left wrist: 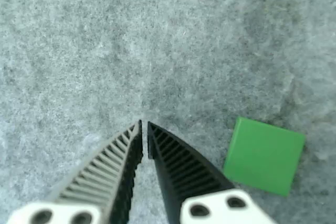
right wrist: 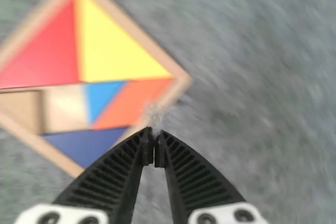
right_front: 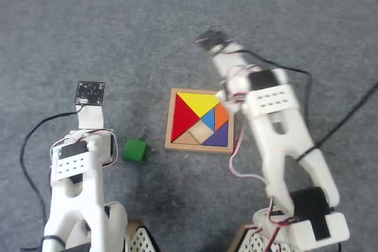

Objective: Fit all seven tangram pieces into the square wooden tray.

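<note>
Evidently, the green square piece (right_front: 134, 150) lay outside the wooden tray (right_front: 169, 125), nearer the left arm.
It was seen flat on the table (right_front: 71, 33), between that arm and the tray, just beside the left jaws and off to one side of their tips. These were closed to a sliver and held nothing. The right jaws were shut, empty, at the tray's edge. A bare wood-coloured square (right_front: 204, 131) among the fitted pieces was possibly its slot.

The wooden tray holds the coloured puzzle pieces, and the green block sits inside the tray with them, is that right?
Not quite. The green block is outside the wooden tray: it lies on the grey carpet, apart from the tray, as the high view shows. The coloured puzzle pieces are in the tray, as you say.
</note>
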Motion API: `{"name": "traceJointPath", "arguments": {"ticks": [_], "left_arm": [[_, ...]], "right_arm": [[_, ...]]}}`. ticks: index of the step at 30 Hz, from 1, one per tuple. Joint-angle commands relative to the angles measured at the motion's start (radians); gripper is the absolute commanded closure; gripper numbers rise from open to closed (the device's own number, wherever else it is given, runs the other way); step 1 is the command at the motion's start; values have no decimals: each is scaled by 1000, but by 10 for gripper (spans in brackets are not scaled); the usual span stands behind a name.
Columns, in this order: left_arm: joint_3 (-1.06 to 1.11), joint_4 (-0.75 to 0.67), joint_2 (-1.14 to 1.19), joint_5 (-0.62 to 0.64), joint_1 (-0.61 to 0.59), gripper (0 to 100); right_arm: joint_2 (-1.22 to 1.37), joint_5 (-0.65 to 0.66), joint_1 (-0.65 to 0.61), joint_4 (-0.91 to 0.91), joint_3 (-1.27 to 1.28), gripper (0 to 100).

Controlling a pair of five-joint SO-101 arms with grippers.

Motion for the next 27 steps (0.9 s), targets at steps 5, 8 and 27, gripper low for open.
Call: {"name": "traceJointPath", "arguments": {"ticks": [5,8,27], "left_arm": [[-42,-20,-34,11,-3,984],[-44,-20,-34,11,-3,968],[-275,430,-23,9,189,825]], "right_arm": [[33,-130,197,-18,-11,841],[33,-161,232,10,-38,638],[41,-344,240,-156,91,940]]}}
